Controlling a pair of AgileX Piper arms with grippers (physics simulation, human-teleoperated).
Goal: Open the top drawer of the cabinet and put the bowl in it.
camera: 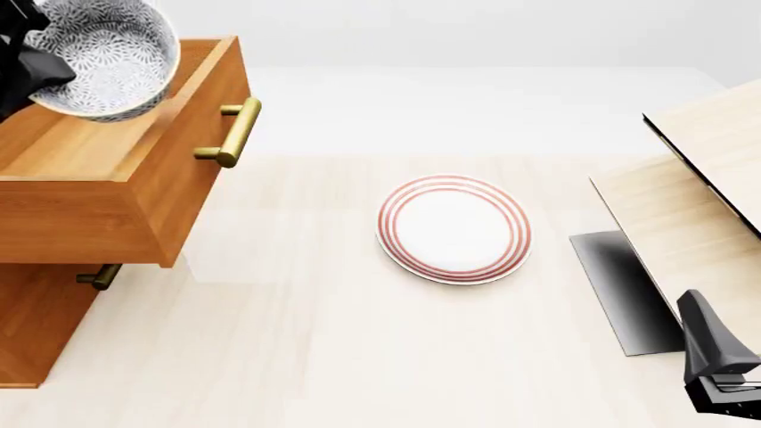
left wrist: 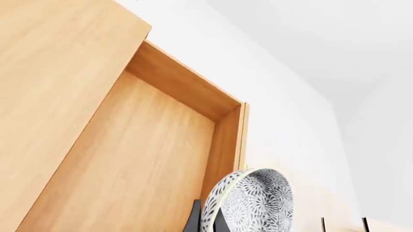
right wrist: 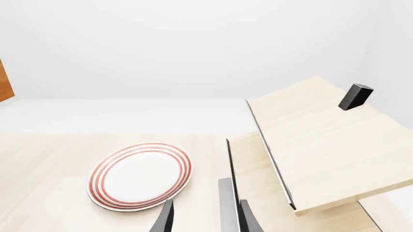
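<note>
Overhead, one bowl (camera: 105, 55) hangs above one open top drawer (camera: 113, 169).

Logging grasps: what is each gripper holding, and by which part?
Left gripper holds the bowl by its rim, above the open top drawer. Right gripper holds nothing.

A pale light-wood tabletop (camera: 298, 357) is filling the lower part of the front view, with even, soft light lying across it. Behind it, a plain white wall (camera: 476, 36) is rising without windows or marks. On the right, a pale light-wood structure (camera: 701, 178) of flat slanted panels with dark edges is standing, throwing a grey shadow (camera: 612, 285) onto the tabletop beside it. A small dark block (right wrist: 355, 96) is sitting on its upper panel.
</note>
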